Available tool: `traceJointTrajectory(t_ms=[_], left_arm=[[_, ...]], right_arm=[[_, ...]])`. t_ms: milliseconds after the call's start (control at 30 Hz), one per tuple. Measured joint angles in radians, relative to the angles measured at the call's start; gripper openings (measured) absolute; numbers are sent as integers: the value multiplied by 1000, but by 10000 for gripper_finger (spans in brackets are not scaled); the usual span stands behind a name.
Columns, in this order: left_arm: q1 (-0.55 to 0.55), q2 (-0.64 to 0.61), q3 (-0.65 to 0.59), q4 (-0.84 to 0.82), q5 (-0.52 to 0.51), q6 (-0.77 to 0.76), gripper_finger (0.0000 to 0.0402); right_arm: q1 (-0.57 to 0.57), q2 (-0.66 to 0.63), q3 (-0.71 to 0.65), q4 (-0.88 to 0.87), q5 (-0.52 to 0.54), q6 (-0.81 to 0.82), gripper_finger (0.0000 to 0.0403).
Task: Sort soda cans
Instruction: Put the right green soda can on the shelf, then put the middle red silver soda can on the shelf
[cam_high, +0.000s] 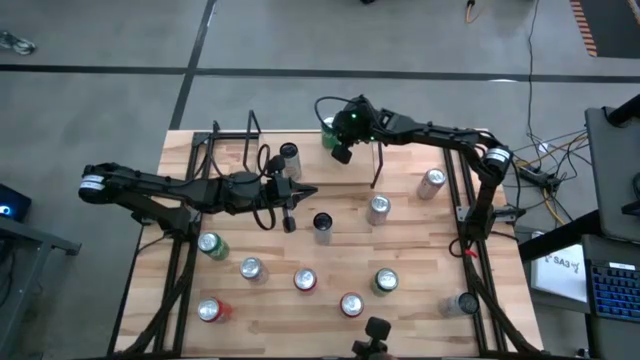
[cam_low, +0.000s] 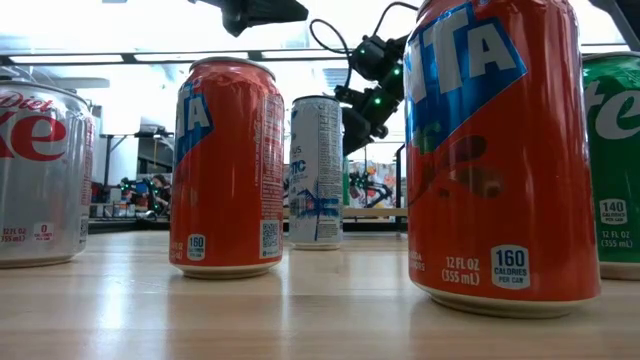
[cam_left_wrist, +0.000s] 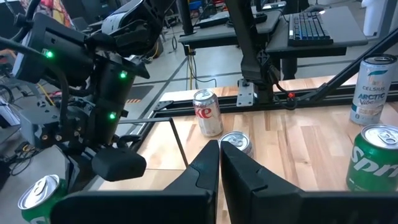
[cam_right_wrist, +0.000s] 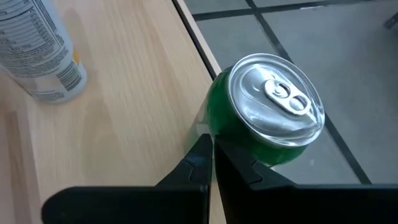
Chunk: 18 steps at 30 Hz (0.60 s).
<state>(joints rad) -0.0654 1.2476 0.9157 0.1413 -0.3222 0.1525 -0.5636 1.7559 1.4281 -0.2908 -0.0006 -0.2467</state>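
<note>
L claw (cam_high: 292, 222) clenched, empty, over counter (cam_high: 420, 310) centre. R claw (cam_high: 341, 153) clenched, empty, above green can (cam_high: 327, 134) at far edge. Soda cans (cam_high: 304, 280) visible: 12, all upright on counter.

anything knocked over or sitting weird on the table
No can looks tipped or spilled. One oddity: a green can stands right at the far table edge, under the right gripper, its top appearing to overhang the floor in the right wrist view.
</note>
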Motion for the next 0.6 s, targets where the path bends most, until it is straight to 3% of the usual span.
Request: traceJointTrajectory(t_ms=[300, 600], left_arm=[[0, 0, 0, 0, 0, 4, 0], [0, 0, 0, -2, 0, -83, 0]], right_arm=[[13, -12, 0, -16, -6, 26, 9], [100, -121, 0, -146, -8, 67, 9]])
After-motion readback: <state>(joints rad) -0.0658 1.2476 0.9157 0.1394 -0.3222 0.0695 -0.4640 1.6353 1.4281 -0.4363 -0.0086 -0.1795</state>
